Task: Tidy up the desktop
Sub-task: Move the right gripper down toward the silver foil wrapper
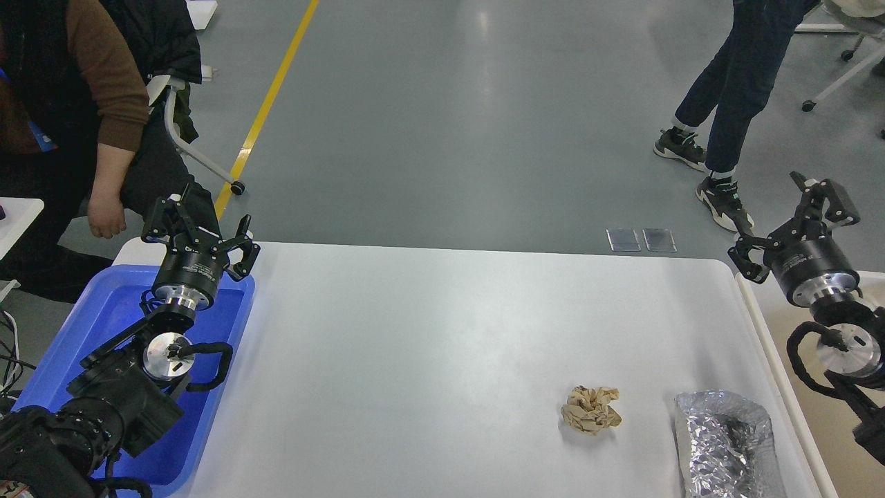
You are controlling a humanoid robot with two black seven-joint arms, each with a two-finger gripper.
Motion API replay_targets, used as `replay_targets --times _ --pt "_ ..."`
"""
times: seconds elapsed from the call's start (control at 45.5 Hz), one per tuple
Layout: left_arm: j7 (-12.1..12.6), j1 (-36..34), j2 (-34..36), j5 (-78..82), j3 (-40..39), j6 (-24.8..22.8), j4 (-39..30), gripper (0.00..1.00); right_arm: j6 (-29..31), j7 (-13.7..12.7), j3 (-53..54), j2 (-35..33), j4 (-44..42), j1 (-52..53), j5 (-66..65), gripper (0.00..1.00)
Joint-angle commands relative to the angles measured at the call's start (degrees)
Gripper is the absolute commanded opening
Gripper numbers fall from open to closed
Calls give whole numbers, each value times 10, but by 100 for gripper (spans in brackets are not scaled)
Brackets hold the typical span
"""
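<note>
The white desktop [429, 332] fills the middle of the head view. A crumpled ball of brown paper [590, 409] lies on it at the right front. A crinkled silver foil tray [726, 443] rests beside the paper, near the right front edge. My left gripper [200, 225] hovers open over the far end of the blue tray, nothing between its fingers. Past the table's far right corner, my right gripper [795, 211] stands open and empty, well away from the paper and foil.
A blue plastic tray [83, 346] sits at the table's left edge under my left arm. A beige-white rimmed bin [795, 387] lies along the right edge. A seated person [83, 104] is at the far left; another person's legs [719, 104] stand at the far right.
</note>
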Motion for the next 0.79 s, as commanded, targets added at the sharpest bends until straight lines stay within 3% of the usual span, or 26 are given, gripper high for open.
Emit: replay_targets --times 0.0,0.769 --pt "0 0 0 0 0 0 0 100 0 0 1 -8 1 -3 1 100" --pt "0 0 0 0 0 0 0 100 0 1 3 -60 -9 6 1 100"
